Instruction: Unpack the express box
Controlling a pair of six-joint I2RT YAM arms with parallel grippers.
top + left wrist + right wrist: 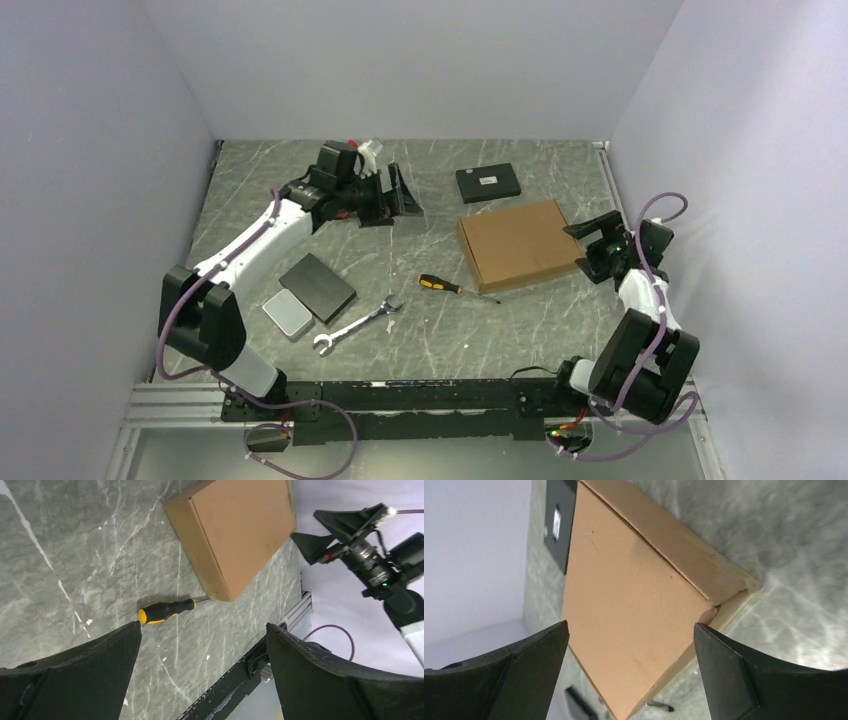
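Note:
The express box (520, 243) is a flat brown cardboard mailer, lid closed, lying on the marble table right of centre. It also shows in the left wrist view (235, 527) and the right wrist view (634, 605). My right gripper (590, 248) is open and empty, hovering at the box's right edge, with a box corner between its fingers (524, 675). My left gripper (392, 200) is open and empty, raised at the back, left of the box and apart from it; its fingers (85, 675) frame bare table.
A yellow-and-black screwdriver (452, 287) lies at the box's front left corner, also seen in the left wrist view (167, 611). A small black labelled box (488, 183) sits behind it. A dark grey slab (317, 287), a silver tin (288, 315) and a wrench (356, 325) lie at the left front.

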